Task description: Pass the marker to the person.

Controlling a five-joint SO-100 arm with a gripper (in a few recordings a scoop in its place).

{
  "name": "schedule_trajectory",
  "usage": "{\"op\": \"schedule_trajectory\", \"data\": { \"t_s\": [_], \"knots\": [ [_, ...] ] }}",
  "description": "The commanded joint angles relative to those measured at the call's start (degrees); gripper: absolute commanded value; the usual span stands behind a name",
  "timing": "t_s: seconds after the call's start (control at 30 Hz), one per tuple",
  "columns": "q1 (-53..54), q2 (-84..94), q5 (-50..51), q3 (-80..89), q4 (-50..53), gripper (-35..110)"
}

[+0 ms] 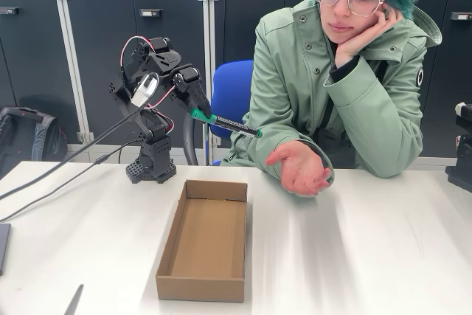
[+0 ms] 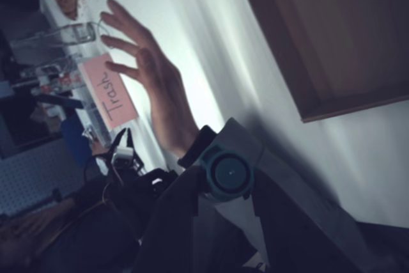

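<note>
Marker (image 1: 228,123) pinched in the jaws (image 1: 198,112), tip aimed right, away from the jaws. Person's (image 1: 354,94) open hand (image 1: 301,167), palm up, just beyond that tip, above the worktop (image 1: 354,256).

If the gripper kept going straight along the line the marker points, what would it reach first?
Probably the person's forearm sleeve, just above the open hand. The marker in the gripper aims there, though depth is hard to judge.
</note>
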Motion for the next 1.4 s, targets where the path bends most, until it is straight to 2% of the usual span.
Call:
{"op": "schedule_trajectory", "data": {
  "t_s": [0.0, 0.33, 0.63, 0.93, 1.13, 1.37],
  "knots": [
    [-4.1, 1.3, -3.5, -6.2, -4.9, -5],
    [-5.8, -4.4, -12.6, -13.4, -23.0, -5],
    [-3.5, -21.0, -22.2, -29.8, -27.4, -5],
    [-0.1, -33.7, -30.3, -36.8, -43.0, -5],
    [2.1, -40.3, -35.1, -39.6, -45.4, -5],
    [5.8, -46.6, -36.1, -40.5, -42.9, -5]
  ]
}}
